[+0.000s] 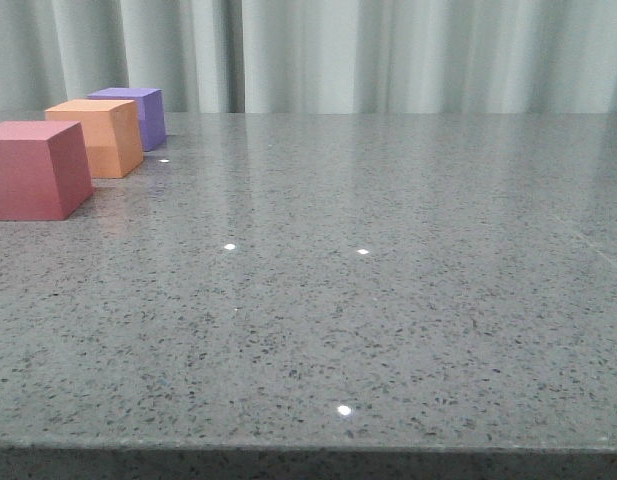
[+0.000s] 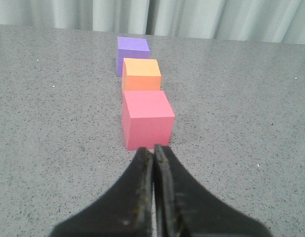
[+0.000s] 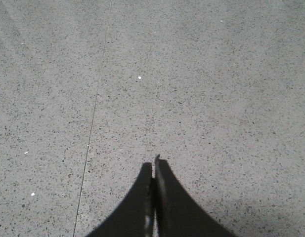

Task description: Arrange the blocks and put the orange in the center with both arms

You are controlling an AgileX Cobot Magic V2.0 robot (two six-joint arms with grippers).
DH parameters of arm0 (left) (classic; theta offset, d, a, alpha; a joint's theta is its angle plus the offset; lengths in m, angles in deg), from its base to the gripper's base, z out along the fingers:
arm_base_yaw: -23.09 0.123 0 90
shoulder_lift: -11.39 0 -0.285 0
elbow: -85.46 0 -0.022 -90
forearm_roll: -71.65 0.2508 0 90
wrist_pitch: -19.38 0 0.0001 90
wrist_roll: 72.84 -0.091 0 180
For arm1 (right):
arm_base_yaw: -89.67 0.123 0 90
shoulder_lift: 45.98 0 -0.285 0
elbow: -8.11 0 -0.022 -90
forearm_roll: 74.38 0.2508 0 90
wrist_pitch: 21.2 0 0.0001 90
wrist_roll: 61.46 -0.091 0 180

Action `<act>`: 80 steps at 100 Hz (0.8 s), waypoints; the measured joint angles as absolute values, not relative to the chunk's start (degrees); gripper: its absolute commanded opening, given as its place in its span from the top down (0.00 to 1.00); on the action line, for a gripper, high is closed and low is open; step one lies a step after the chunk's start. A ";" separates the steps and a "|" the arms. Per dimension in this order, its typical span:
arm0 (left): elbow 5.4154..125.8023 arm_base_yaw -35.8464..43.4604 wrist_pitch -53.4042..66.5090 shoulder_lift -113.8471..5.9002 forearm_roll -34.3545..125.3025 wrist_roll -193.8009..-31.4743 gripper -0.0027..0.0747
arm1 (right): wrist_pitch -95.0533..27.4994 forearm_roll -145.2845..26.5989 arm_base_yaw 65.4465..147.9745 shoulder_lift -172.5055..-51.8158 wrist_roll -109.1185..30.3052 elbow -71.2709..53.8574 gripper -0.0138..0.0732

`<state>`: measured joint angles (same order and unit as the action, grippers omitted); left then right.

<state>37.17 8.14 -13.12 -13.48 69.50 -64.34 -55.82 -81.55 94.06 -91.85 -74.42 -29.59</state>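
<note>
The left gripper [image 2: 153,150] has its two black fingers pressed together on nothing, hovering just short of the pink-red cube [image 2: 146,118]. Beyond it, in one straight line, sit the orange cube [image 2: 141,74] and the purple cube [image 2: 132,51], so orange already occupies the middle place. The row stands near the speckled grey tabletop's [image 1: 388,300] far left corner. The right gripper [image 3: 153,165], also closed and empty, hangs over bare tabletop.

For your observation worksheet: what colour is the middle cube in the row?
Orange cube, clearest in the left wrist view.
</note>
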 measured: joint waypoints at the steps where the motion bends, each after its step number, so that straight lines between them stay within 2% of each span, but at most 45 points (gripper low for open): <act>1: 37.17 8.14 -13.12 -13.48 69.50 -64.34 0.99 | -55.82 -81.55 94.06 -91.85 -74.42 -29.59 0.92; 19: 35.51 8.14 -8.51 -13.48 71.01 -64.34 0.99 | -55.82 -81.55 94.06 -91.85 -74.42 -29.59 0.92; 50: 21.62 10.25 13.59 -8.22 76.40 -64.34 0.99 | -55.82 -81.55 94.06 -91.85 -74.42 -29.59 0.92; 80: 9.64 17.95 17.14 2.30 76.40 -64.34 0.99 | -55.82 -81.55 94.06 -91.85 -74.42 -29.59 0.92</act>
